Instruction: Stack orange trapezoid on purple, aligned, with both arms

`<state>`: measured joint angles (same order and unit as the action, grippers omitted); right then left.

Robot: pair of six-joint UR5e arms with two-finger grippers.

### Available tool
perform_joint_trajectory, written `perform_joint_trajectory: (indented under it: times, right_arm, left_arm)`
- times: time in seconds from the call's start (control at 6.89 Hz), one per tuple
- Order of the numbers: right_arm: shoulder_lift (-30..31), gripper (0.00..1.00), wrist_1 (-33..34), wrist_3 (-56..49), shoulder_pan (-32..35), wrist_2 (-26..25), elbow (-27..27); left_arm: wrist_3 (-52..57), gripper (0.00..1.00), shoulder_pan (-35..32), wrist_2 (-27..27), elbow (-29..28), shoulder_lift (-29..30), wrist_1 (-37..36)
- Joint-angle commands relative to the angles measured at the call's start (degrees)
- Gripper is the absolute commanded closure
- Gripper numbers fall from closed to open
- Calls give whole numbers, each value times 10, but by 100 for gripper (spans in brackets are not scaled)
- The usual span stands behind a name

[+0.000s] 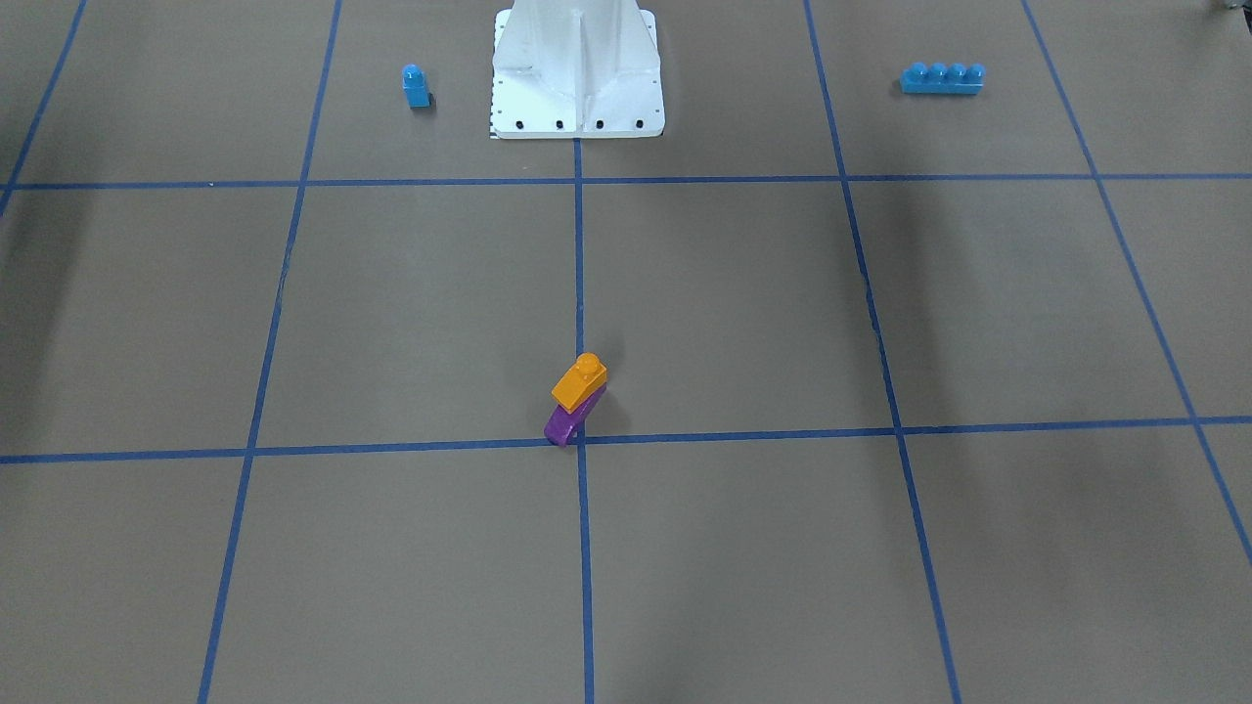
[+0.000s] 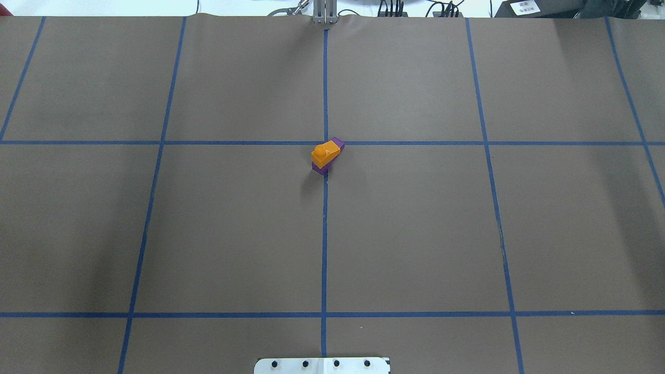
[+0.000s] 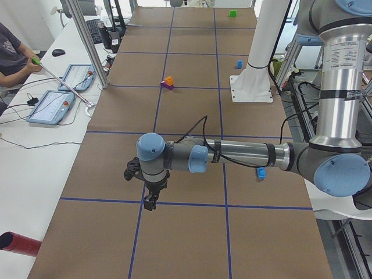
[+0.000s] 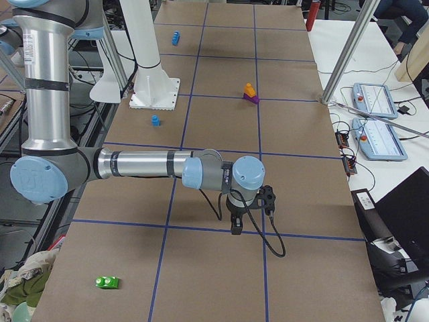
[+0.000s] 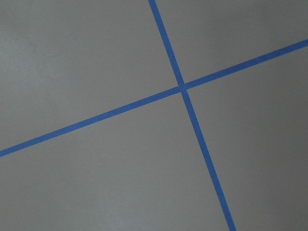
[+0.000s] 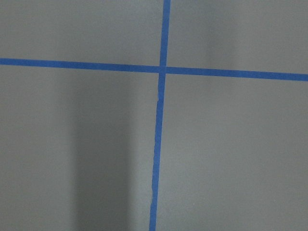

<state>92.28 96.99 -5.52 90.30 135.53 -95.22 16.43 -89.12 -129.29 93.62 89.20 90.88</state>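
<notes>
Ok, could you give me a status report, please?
Left gripper, right gripper away from stack, state unclear. Orange trapezoid on purple. Blue bricks well away.

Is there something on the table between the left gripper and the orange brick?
Nothing visible does. The left gripper hangs far from the orange brick, which already sits on the purple brick. Only tape lines lie between them; the long blue brick lies aside, near the robot.

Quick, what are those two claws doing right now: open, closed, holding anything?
Left gripper: cannot tell open or shut, seen only from the side; holding nothing.
Right gripper: cannot tell either, same reason; holding nothing.
</notes>
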Motion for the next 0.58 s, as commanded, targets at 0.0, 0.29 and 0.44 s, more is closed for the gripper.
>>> perform_joint_trajectory:
  times: [0.0,0.29,0.44]
  right_arm:
    - [0,0,0,1,1,0,0]
    - [-1,0,0,0,0,0,-1]
    - [-1,0,0,1,1,0,-1]
  left_arm:
    - [1,0,0,0,-3,0,0]
    - [1,0,0,0,-5,-1,0]
    - [1,0,0,0,-5,-1,0]
